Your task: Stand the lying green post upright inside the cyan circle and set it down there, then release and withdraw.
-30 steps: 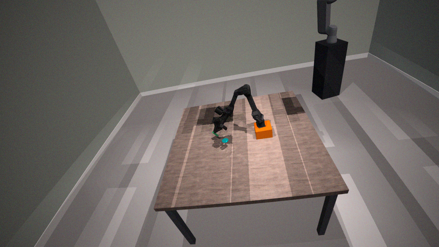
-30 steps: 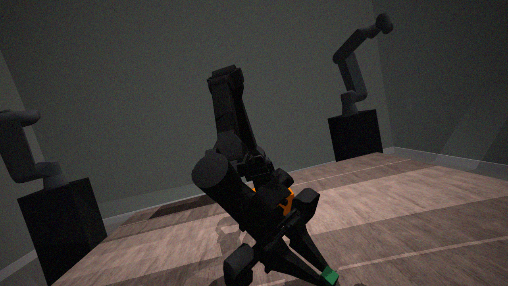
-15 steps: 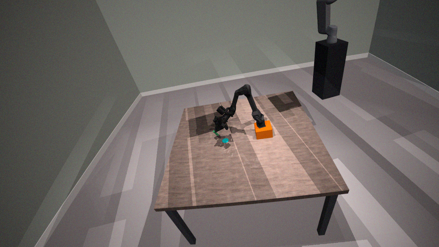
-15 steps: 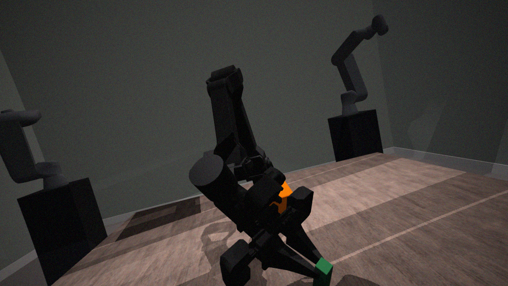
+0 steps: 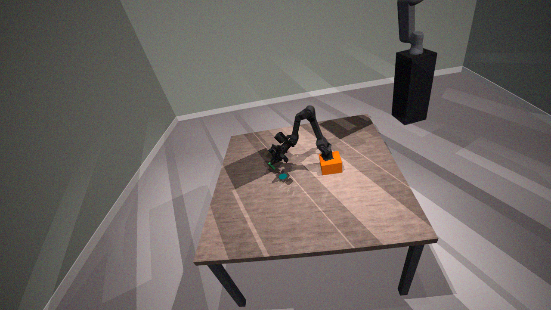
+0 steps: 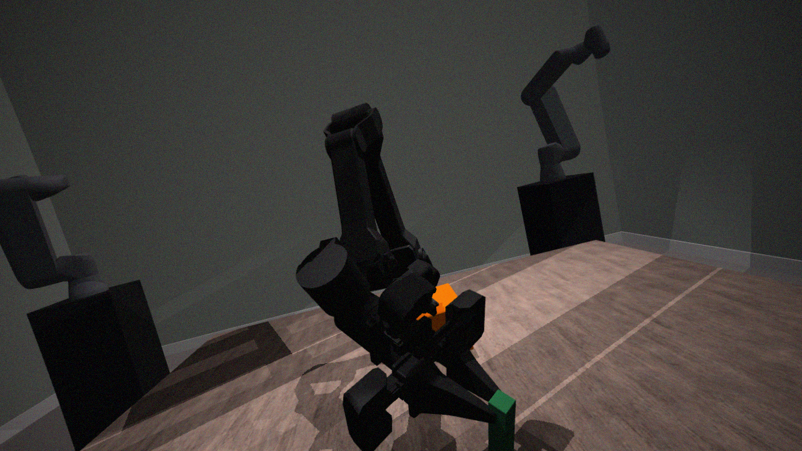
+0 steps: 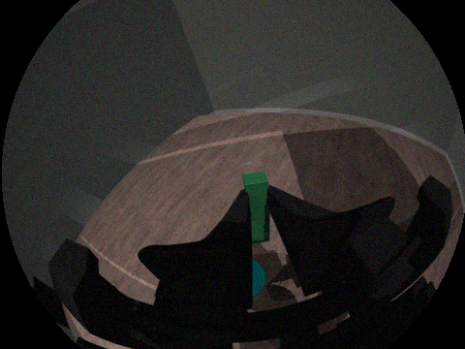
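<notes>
The green post [image 5: 271,166] [image 6: 501,418] [image 7: 259,213] is held off the table, steeply raised but leaning in the top view. It looks nearly upright in the exterior view, where its lower end is cut off. My gripper [image 5: 273,162] [image 6: 497,404] [image 7: 256,192] is shut on the post near its upper end, with the arm slanting down to it. The cyan circle [image 5: 283,176] [image 7: 258,277] lies flat on the table, to the right of and nearer than the post in the top view. A finger partly hides it in the wrist view, and it does not show in the exterior view.
The wooden table [image 5: 308,219] [image 6: 661,347] [image 7: 203,179] carries an orange block [image 5: 331,168] [image 6: 447,292] under the arm's base, right of the circle in the top view. Grey arms on black pedestals [image 5: 411,88] [image 6: 561,215] stand beyond the table. Striped shadows cross the table.
</notes>
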